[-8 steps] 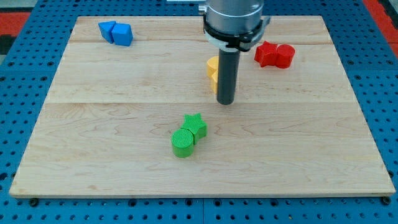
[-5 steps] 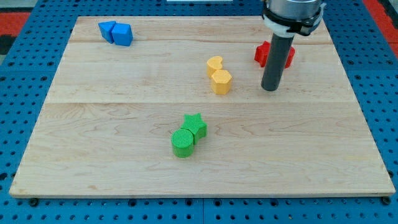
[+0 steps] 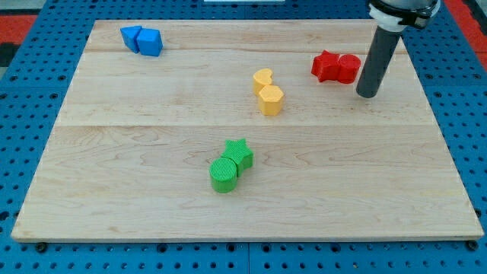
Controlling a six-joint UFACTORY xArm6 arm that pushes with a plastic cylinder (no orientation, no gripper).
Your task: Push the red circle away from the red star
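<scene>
The red star (image 3: 326,66) and the red circle (image 3: 349,68) sit touching side by side near the view's top right of the wooden board (image 3: 152,198), star on the left, circle on the right. My tip (image 3: 367,94) rests on the board just right of and below the red circle, a small gap apart from it. The dark rod rises up out of the view's top.
A yellow heart (image 3: 262,78) and a yellow hexagon (image 3: 271,100) touch near the board's middle. A green star (image 3: 240,154) and a green circle (image 3: 224,174) touch below them. Two blue blocks (image 3: 142,39) sit at the top left.
My tip has swept from beside the yellow blocks to the view's right, passing below the red pair, and now stands right of the red circle. No block has moved.
</scene>
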